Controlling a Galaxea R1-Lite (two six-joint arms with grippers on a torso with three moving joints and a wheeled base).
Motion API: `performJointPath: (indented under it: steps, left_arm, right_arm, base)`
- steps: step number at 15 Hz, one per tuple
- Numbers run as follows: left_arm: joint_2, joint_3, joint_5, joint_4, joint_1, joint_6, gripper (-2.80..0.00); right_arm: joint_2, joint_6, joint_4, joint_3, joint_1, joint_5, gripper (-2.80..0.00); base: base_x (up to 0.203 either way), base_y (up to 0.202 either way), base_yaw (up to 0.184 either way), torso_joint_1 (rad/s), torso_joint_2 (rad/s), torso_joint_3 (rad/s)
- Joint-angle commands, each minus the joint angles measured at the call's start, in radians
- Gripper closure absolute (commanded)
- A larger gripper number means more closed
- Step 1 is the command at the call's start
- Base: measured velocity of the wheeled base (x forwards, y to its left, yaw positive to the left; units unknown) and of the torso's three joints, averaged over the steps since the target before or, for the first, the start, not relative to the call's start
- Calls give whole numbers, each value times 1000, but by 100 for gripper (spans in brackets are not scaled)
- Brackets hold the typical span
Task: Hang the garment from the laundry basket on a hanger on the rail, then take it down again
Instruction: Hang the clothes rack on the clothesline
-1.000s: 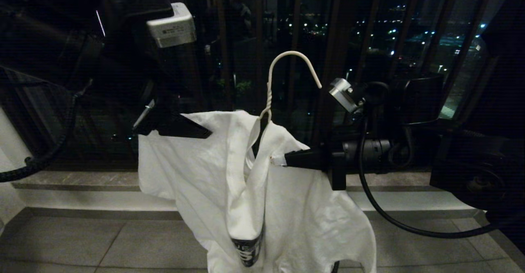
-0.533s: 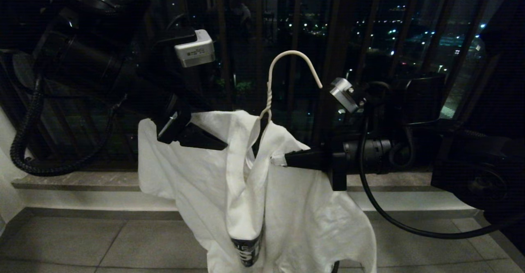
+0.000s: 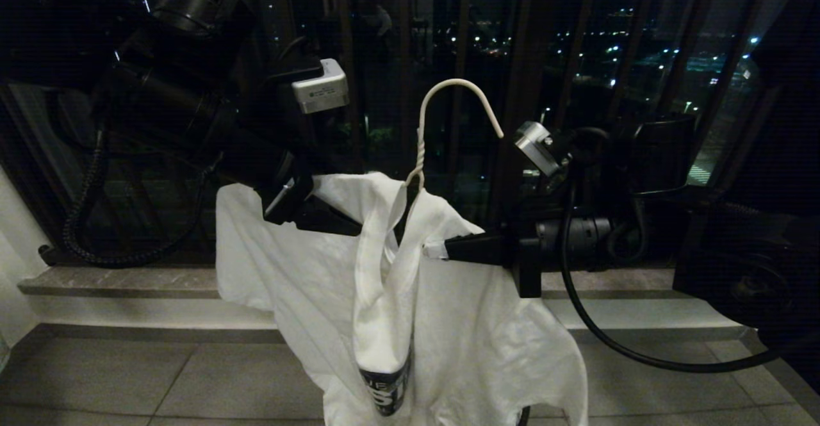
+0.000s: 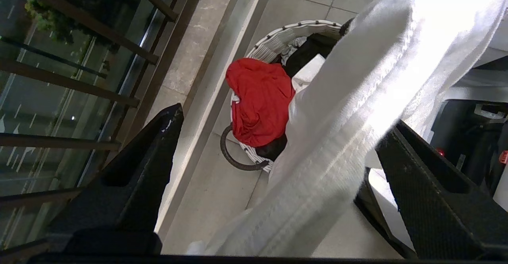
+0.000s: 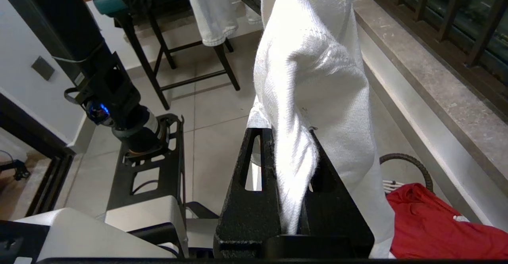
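Note:
The garment [image 3: 461, 323], a white T-shirt with a dark print low on a fold, hangs bunched on the white wire hanger [image 3: 423, 131], whose hook points up in mid-air. My right gripper [image 3: 442, 250] reaches in level from the right and is shut on the garment [image 5: 313, 57] at its right shoulder, a twisted fold pinched between the jaws [image 5: 285, 133]. My left gripper [image 3: 349, 227] is at the left shoulder, open wide, with a band of the garment [image 4: 357, 97] running loose between its jaws [image 4: 285, 117]. The laundry basket [image 4: 285, 33] stands on the floor below. The rail is out of view.
A red cloth [image 4: 258, 97] and a black garment [image 4: 309, 49] lie in the basket. A dark railing with vertical bars [image 3: 525, 93] and a stone sill [image 3: 128, 282] run behind the shirt. A stool [image 5: 178, 37] and my base [image 5: 151, 168] stand on the tiled floor.
My left arm has swung rightward along the shirt's left shoulder toward the collar, its gripper staying open. The right gripper, hanger and shirt have kept still.

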Motion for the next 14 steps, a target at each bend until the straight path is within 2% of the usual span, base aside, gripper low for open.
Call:
performJointPath:
  steps: [1,3,4,14]
  left_arm:
    - [11,-1,-2,3,1,2,-280]
    - [15,-6,-3,4,0,2,-280]
    - [16,-8,-3,3,0,2,0]
    - [29,-29,-1,4,1,-3,0]
  right_arm:
    - [0,0,-4,0,1,5,0]
    - [1,0,-4,0,0,5,0]
    - [-1,0,-4,0,0,5,0]
    - [6,0,-8,-8,-5,0,0]
  base:
    - [0,0,0,0,0,0]
    - [0,0,0,0,0,0]
    - [0,0,0,0,0,0]
    - [0,0,0,0,0,0]
